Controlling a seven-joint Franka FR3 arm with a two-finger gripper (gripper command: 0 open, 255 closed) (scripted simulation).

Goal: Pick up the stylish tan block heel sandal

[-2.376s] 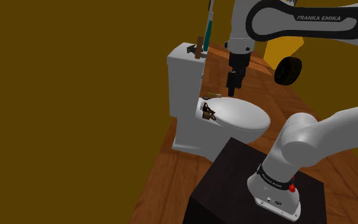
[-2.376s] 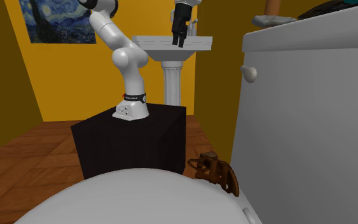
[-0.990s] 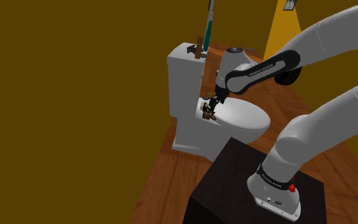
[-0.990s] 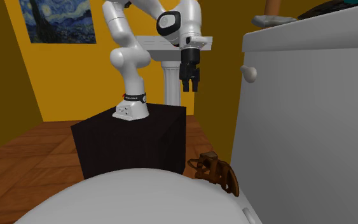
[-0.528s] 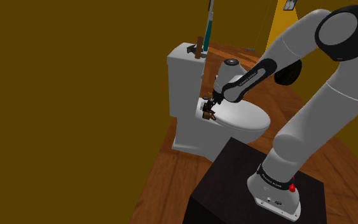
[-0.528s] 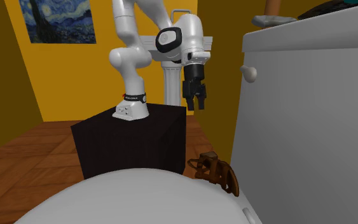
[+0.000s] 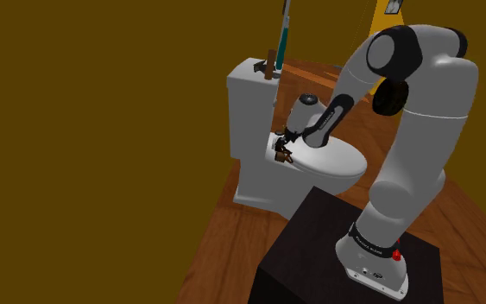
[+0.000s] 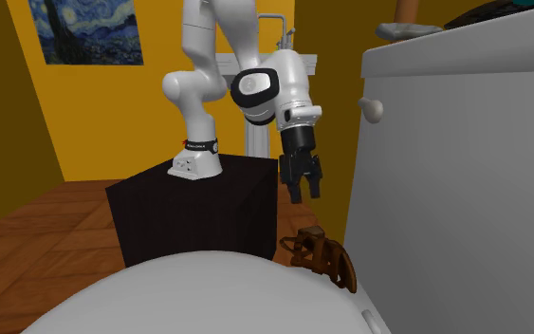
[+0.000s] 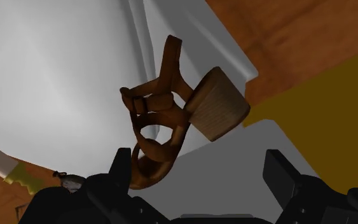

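In a yellow-walled bathroom, the black stand (image 8: 198,213) sits beyond the white toilet (image 7: 254,177), the claw (image 8: 304,193) hangs spread just above the toilet's lid (image 8: 208,294), and the brown strappy sandal (image 8: 323,258) lies at the lid's rear beside the toilet's tank (image 8: 445,171): an approach in hand, I judge, needing a short descent, then closing.

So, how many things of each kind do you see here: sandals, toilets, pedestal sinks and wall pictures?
sandal: 1
toilet: 1
pedestal sink: 1
wall picture: 2
Total: 5
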